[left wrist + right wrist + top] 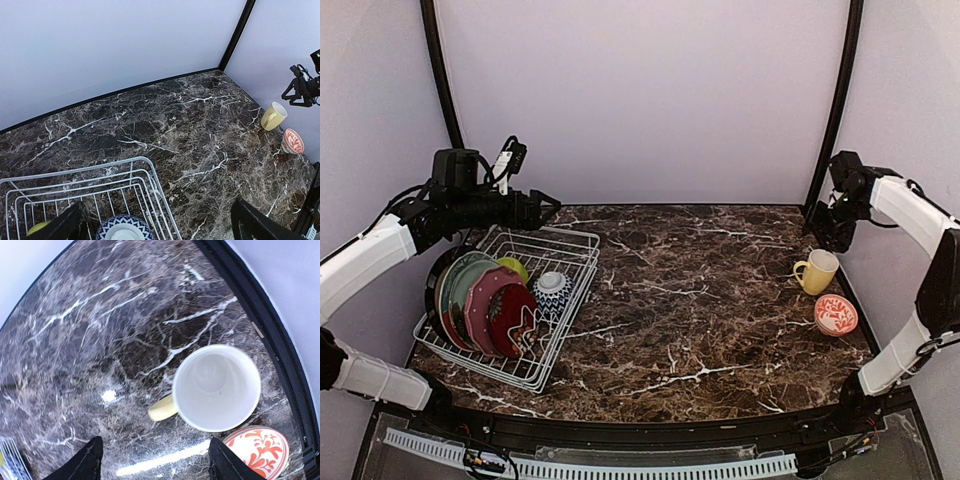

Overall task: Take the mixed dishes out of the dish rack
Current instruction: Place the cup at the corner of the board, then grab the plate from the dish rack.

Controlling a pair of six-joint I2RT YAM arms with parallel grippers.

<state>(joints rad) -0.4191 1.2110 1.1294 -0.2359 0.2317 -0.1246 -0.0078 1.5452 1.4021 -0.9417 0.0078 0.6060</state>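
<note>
Your right end effector (155,442) is open above the standing yellow mug (217,387): lift it straight, missing the red-white bowl (257,452). Send the open left end effector (156,205) onto the blue-white bowl (125,232).

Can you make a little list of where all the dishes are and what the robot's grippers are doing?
In the dish rack: plates on edge, lime-green bowl, blue-white bowl
On the table, right side: yellow mug, red-white bowl
Left gripper: open, above the rack
Right gripper: open, over the mug, holding nothing
</note>
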